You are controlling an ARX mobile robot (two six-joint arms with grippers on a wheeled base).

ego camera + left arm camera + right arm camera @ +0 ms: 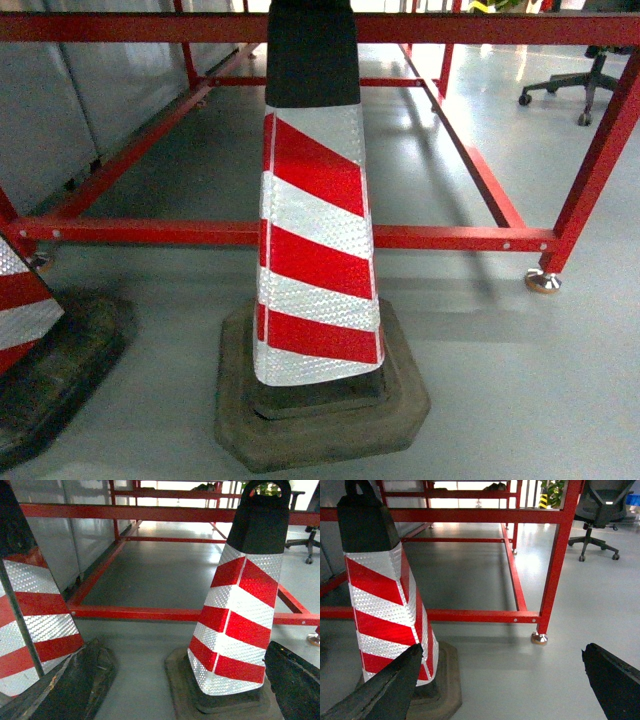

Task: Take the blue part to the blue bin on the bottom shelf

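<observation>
Head view: a red-and-white striped traffic cone with a black top stands dead centre on a dark rubber base. A second cone is cut off at 9 o'clock. Behind both runs a red steel frame on a grey floor; one silver foot sits at 3 o'clock.

Left wrist view shows both cones at once, which the right wrist view does not: one at 9 o'clock, one at 3 o'clock. My left claw is spread wide; only its dark fingers show, at the lower corners, holding nothing.

Right wrist view shows the frame's upright leg down to its foot, with an office chair at 1 o'clock. My right claw is likewise spread and bare, fingers at 7 and 5 o'clock.

Neither claw appears in the head view. The blue part, blue bin and bottom shelf are in no view. Cone tops are cropped in the head view.
</observation>
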